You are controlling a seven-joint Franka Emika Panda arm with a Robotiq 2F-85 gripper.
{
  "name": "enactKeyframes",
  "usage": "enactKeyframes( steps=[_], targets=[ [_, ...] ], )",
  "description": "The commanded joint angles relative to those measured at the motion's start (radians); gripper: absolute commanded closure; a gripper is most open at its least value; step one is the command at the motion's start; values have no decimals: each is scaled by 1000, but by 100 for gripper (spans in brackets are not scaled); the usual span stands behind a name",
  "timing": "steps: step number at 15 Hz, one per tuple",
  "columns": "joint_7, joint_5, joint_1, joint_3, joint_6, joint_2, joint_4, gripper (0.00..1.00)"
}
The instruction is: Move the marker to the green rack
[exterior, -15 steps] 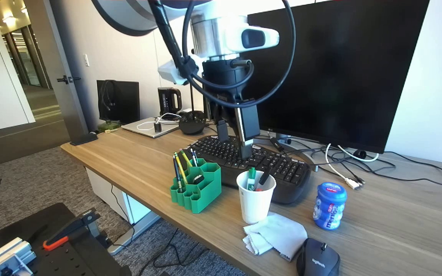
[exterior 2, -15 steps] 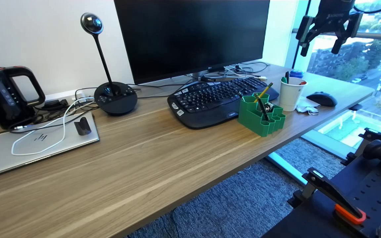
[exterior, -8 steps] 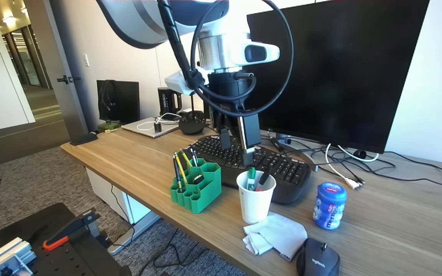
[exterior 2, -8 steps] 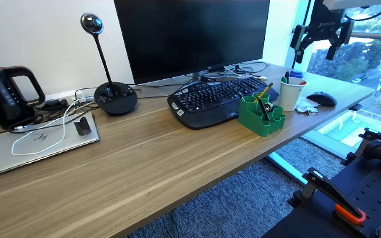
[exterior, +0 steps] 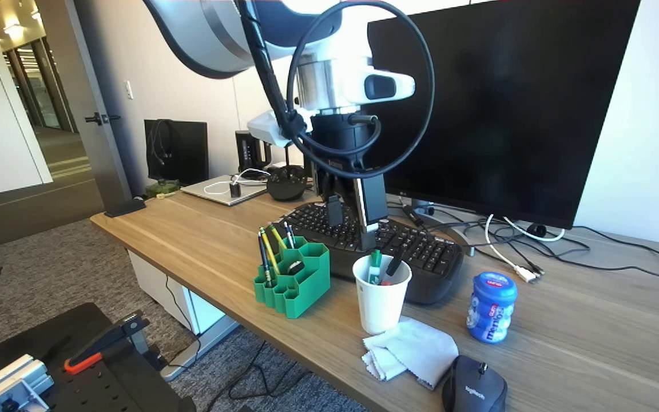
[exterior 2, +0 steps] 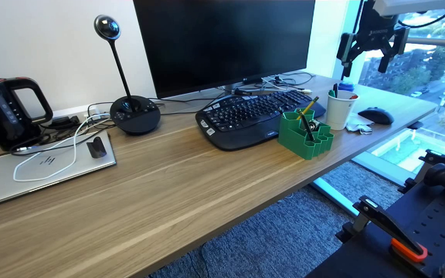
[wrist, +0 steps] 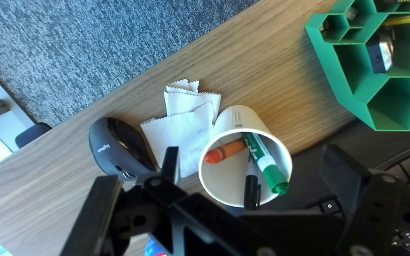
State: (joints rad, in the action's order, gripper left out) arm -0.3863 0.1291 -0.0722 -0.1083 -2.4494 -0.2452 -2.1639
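Note:
The marker, slim with a black cap [wrist: 251,190], leans inside the white paper cup [wrist: 246,119] beside a thicker green marker [wrist: 262,153] and an orange crayon [wrist: 226,150]. Its dark end [exterior: 394,265] sticks out of the cup [exterior: 378,309] in an exterior view; it also shows there [exterior 2: 335,89]. The green rack [exterior: 309,292] stands beside the cup, holding pencils and small items; it also shows in the other views [exterior 2: 296,139] [wrist: 359,101]. My gripper [exterior: 352,226] is open and empty above the cup [exterior 2: 338,112]; in the wrist view its fingers [wrist: 252,158] lie either side of the cup.
A black keyboard [exterior: 432,274] lies behind the rack and cup, with a large monitor [exterior: 489,114] behind it. A grey cloth [exterior: 415,349], a mouse [exterior: 474,386] and a blue gum bottle [exterior: 492,309] are near the cup. The desk's edge [exterior 2: 245,210] runs close by.
My gripper has moved down, and a little to the left in an exterior view, staying open. The marker, cup and rack have not moved.

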Motion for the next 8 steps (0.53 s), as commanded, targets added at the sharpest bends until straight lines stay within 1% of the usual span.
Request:
enactKeyframes(
  steps=[1, 2, 6, 8],
  targets=[
    [-26, 17, 21, -26, 16, -5, 25, 0],
    [-59, 49, 29, -39, -20, -7, 21, 0],
    [-107, 41, 28, -50, 1, -12, 41, 0],
    [-71, -29, 11, -33, 11, 1, 40, 0]
  ],
)
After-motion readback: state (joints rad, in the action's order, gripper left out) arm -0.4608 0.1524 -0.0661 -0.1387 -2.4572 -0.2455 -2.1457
